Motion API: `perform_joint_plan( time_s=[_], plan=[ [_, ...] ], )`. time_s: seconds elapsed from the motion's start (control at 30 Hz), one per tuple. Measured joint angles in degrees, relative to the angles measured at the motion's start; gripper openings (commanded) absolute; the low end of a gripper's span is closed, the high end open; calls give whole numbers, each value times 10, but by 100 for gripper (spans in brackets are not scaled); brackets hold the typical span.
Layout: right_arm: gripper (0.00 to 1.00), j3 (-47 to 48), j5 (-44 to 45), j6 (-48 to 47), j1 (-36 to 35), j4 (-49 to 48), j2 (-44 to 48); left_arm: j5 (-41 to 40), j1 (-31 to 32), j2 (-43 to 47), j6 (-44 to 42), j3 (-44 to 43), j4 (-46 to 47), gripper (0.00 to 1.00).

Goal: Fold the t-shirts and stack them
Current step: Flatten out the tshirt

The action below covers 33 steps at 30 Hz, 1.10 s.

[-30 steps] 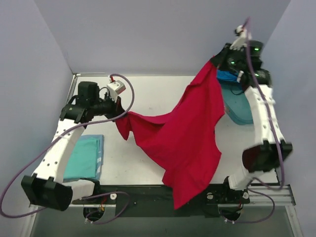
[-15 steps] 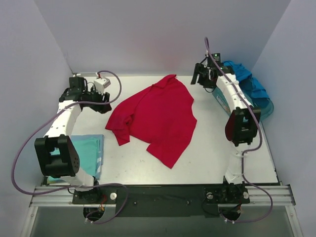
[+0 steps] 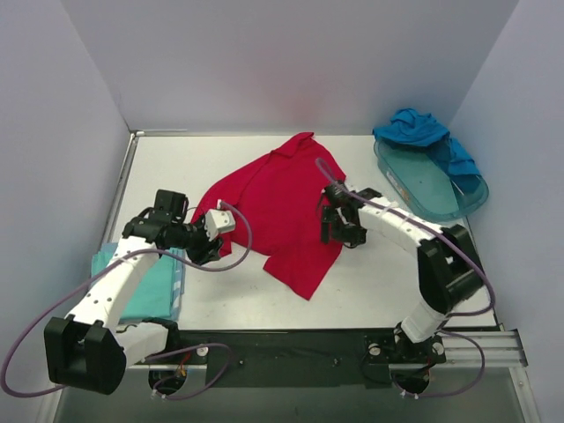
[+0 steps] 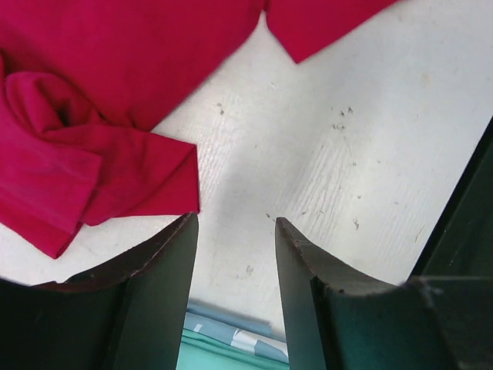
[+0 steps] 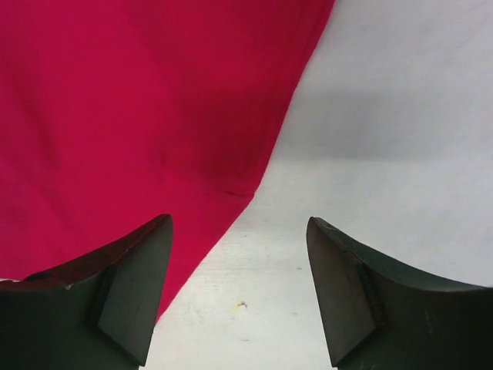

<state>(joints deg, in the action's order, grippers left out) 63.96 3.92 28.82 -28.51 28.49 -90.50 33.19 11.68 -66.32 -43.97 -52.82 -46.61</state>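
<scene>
The red t-shirt (image 3: 282,207) lies spread on the table (image 3: 388,282), collar toward the back; one sleeve (image 4: 92,169) is bunched at its left side. My left gripper (image 3: 213,250) (image 4: 235,220) hangs open just beside that sleeve, with only bare table between its fingers. My right gripper (image 3: 339,234) (image 5: 239,220) is open over the shirt's right hem edge (image 5: 231,193), holding nothing. A pale aqua t-shirt (image 3: 150,284) (image 4: 223,351) lies folded at the near left. The blue t-shirt (image 3: 414,128) is heaped on the far end of the tray.
A translucent teal plastic tray (image 3: 436,189) stands at the back right. Lilac walls close in the table on three sides. The black rail with both arm bases (image 3: 282,348) runs along the near edge.
Both grippers have let go of the red t-shirt, which dropped from hanging to lying flat. Both arms then came down and in, toward the shirt's left sleeve and right hem.
</scene>
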Motion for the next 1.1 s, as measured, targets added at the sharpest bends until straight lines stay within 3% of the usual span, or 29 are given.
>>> perform_joint_plan(
  time_s=[0.17, 0.23, 0.27, 0.3, 0.33, 0.37, 0.6, 0.77, 0.87, 1.1],
  plan=[
    [60, -22, 0, 52, -66, -5, -97, -10, 15, 42, -52, 49, -9, 55],
    [42, -22, -2, 68, -87, -14, -110, -17, 17, 47, -64, 58, -7, 55],
    [26, -22, -6, 77, -94, -21, -114, -17, 17, 47, -68, 62, -7, 55],
    [18, -21, -10, 80, -99, -26, -115, -19, 18, 47, -71, 66, -7, 55],
    [5, -21, -14, 87, -100, -31, -116, -19, 18, 47, -74, 70, -6, 56],
    [0, -22, -16, 92, -99, -35, -116, -19, 18, 47, -77, 72, -5, 56],
    [0, -73, -27, 102, -65, -62, -71, -49, 52, 33, -111, 96, 39, 61],
    [0, -118, -46, 80, 33, -55, 34, -126, 130, -40, -173, 126, 108, 65],
    [0, -119, -60, 57, 54, -53, 90, -151, 164, -73, -216, 137, 149, 65],
    [0, -117, -104, 34, 50, -45, 106, -105, 212, -127, -254, 97, 163, 64]
  ],
)
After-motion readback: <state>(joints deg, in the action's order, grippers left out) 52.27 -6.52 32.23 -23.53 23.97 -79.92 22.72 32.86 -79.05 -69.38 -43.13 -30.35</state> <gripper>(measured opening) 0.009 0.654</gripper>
